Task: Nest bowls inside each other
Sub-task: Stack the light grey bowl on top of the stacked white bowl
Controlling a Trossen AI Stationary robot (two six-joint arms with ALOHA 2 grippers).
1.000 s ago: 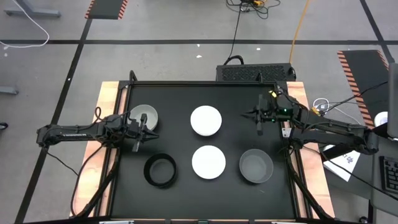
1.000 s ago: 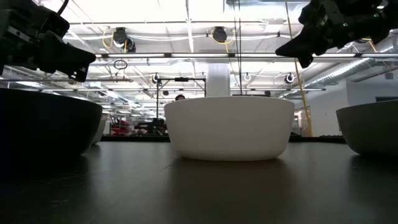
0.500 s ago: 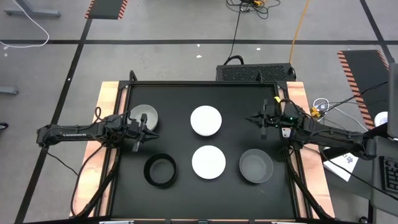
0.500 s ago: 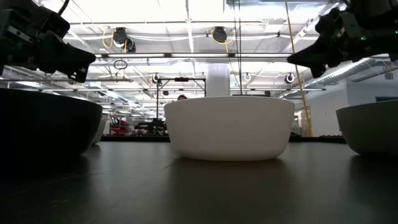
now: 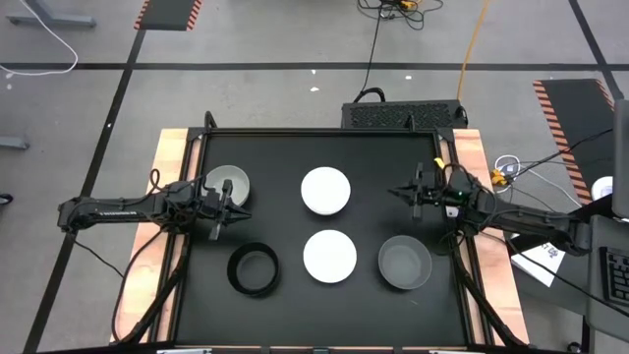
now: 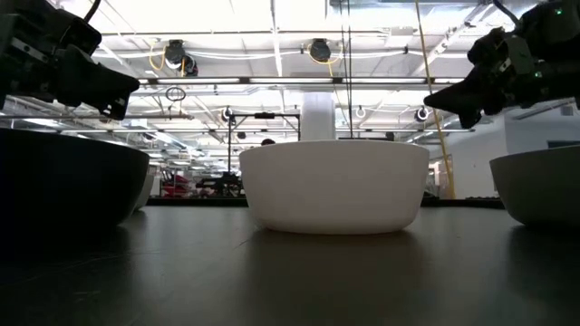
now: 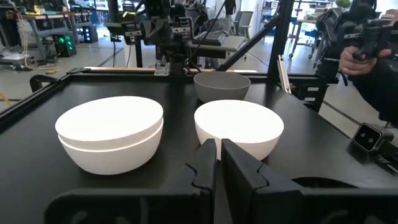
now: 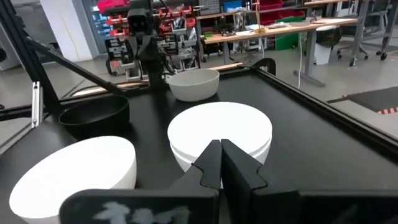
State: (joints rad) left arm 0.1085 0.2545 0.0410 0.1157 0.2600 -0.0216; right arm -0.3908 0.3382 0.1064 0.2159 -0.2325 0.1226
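On the black table (image 5: 285,162), both grippers, left (image 5: 218,209) and right (image 5: 416,193), hover pinched shut; we count six bowls (image 5: 325,190).

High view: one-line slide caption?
Five bowl spots on the black table; left end effector and right end effector hover empty.

- Setting: robotics lab or workshop; concrete floor (image 5: 275,88) marked with black tape lines around the table (image 5: 324,147)
- Beyond the table: workbenches (image 8: 292,28); red parts bins (image 8: 118,5); ceiling ducting (image 6: 317,50)
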